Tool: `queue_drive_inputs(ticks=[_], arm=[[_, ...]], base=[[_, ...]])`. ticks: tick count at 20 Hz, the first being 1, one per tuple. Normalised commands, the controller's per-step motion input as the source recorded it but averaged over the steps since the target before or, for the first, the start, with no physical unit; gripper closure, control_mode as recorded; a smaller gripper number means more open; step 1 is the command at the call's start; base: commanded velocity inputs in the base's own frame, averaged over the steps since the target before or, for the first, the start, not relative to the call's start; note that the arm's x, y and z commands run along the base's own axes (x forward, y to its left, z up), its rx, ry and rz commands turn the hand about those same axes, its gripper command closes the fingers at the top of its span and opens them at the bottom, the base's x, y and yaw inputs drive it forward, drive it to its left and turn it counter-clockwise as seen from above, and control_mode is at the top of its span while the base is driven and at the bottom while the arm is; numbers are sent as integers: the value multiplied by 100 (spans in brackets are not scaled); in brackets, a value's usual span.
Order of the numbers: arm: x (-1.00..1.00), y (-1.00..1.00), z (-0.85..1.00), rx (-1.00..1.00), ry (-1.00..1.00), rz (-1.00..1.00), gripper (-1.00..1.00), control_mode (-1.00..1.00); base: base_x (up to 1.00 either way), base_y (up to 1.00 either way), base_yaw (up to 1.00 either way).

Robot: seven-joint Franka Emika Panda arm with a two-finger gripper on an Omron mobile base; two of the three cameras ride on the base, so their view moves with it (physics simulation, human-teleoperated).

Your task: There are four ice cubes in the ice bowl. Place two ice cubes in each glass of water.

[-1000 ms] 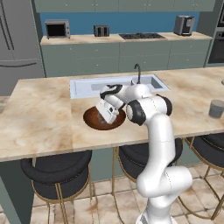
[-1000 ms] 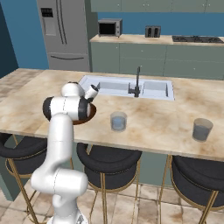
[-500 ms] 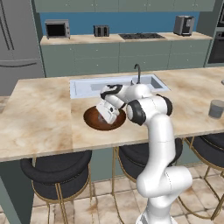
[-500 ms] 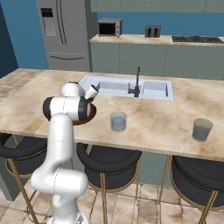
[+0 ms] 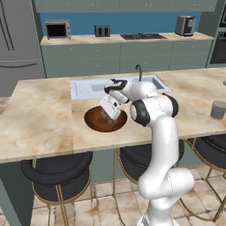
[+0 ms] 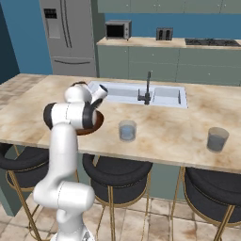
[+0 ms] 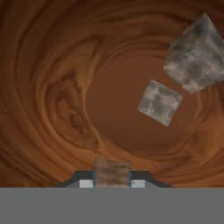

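Note:
The ice bowl (image 5: 95,122), reddish-brown wood, sits on the island counter in front of the sink. My gripper (image 5: 108,116) reaches down into it. In the hand view my gripper (image 7: 112,183) is shut on one greyish ice cube (image 7: 112,171), which sits between the two fingertips (image 7: 86,183) just above the bowl's floor (image 7: 65,109). Two more ice cubes lie loose in the bowl, one near the middle (image 7: 159,102) and a bigger-looking one at the upper right (image 7: 195,54). One glass of water (image 6: 127,130) stands just right of the ice bowl (image 6: 95,126); the other glass (image 6: 217,139) stands far right.
The sink (image 5: 90,88) with its dark tap (image 5: 139,73) lies just behind the bowl. The far glass (image 5: 217,110) is near the counter's right end. Dark stools (image 5: 57,170) stand under the counter's front edge.

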Motion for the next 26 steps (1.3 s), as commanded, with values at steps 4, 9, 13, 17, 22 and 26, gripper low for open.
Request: queue_drive_inputs(ticks=[4,9,13,17,22,26], arm=[[-44,-39,100,0,1,0,100,-100],[-85,-59,90,0,1,0,100,-100],[-99,-79,37,0,0,4,100,-100],[-75,-97,28,-5,0,9,100,-100],[-36,-99,24,-10,0,11,100,-100],[0,-83,21,-11,0,10,100,-100]], base=[[0,0,0],[0,0,0],[0,0,0],[0,0,0],[0,0,0],[0,0,0]])
